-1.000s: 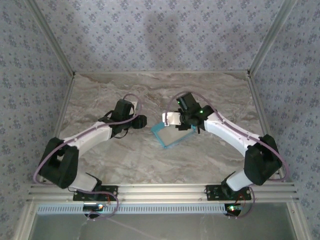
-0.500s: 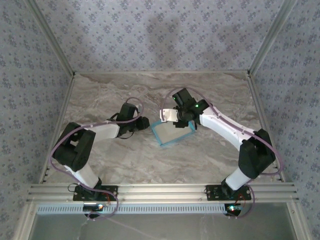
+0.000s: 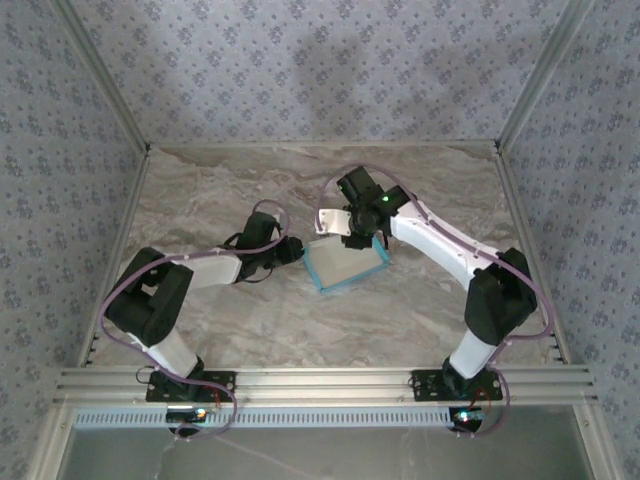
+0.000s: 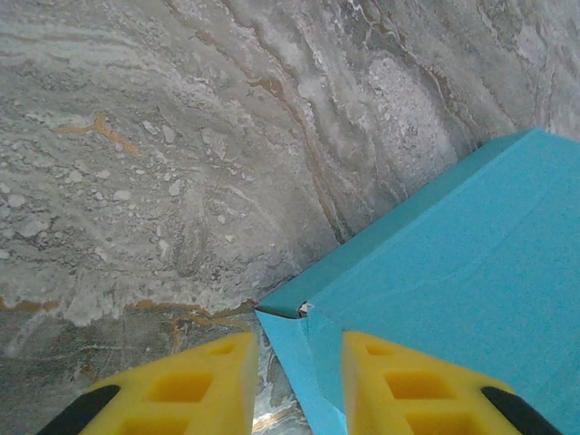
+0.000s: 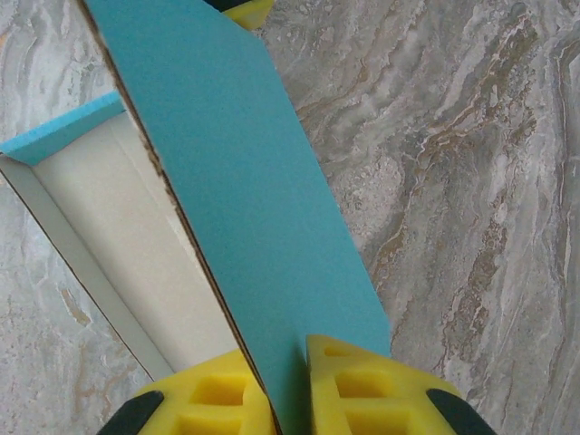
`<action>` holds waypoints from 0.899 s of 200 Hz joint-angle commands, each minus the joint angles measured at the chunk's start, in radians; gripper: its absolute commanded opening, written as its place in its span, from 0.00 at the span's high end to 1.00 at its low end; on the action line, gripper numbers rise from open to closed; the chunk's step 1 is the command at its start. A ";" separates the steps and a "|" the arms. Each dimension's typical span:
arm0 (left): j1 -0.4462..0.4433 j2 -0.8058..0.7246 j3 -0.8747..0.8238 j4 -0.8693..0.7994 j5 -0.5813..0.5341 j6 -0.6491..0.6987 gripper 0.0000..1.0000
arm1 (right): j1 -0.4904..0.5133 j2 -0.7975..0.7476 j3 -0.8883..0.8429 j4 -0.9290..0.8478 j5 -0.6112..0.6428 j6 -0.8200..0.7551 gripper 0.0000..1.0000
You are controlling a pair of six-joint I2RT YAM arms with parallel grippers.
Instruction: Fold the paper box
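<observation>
Paper box [image 3: 347,263] sits near the middle of the marble-patterned tabletop [image 3: 220,190], between the two grippers, rotated off square to the table edges. From the top camera it shows a pale inside with a light blue rim. Right gripper [image 3: 350,228] is at the box's far edge. In the right wrist view its yellow fingers [image 5: 362,385] are slightly apart around a raised flap [image 5: 245,181], blue side towards the marble, beige side towards the box interior. The flap's cut edge runs straight down into the slit between the two pads at the right gripper [image 5: 290,358], with a small gap still visible. Beige floor and a low blue-topped wall of the paper box [image 5: 118,272] lie beside the flap. Left gripper [image 3: 292,250] is at the box's left corner, low to the table. In the left wrist view the left gripper [image 4: 297,349] has jaws partly apart and straddles that corner of the paper box [image 4: 453,299]. One yellow finger is over the blue face, the other over bare marble, and a sliver of tabletop shows between that finger and the box wall, so no pinch there.
</observation>
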 commanded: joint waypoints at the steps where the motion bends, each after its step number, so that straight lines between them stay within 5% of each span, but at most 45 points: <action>1: -0.027 -0.009 0.010 0.056 0.061 -0.048 0.70 | 0.019 0.053 0.034 -0.051 -0.019 0.056 0.87; 180: -0.031 0.028 0.027 0.225 0.103 -0.218 0.70 | 0.053 0.089 0.088 -0.125 -0.054 0.070 0.89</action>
